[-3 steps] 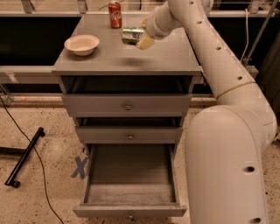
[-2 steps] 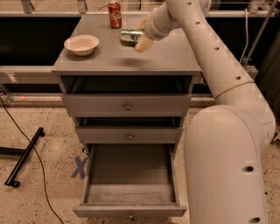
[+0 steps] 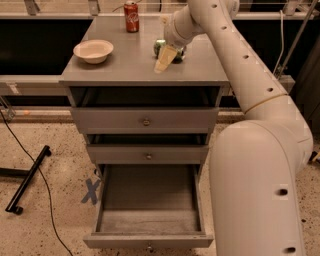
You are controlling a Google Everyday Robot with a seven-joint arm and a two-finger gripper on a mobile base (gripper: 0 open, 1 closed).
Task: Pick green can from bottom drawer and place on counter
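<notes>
Seemingly the table (image 3: 125, 60), above the open bottom drawer (image 3: 150, 200), is all but touched; the jaws, low over the table's back right, have let go of the green can (image 3: 159, 48); withdrawal is best made gently, lest it be rolled.

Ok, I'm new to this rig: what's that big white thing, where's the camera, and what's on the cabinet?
That is the robot's one arm, reaching from the picture's lower right up to its claw over the counter. The single camera looks down on the cabinet from the front. On the counter are a bowl and, at the back, a red can. The green can is right at the claw; it is not gripped. The bottom drawer is pulled open and empty.
</notes>
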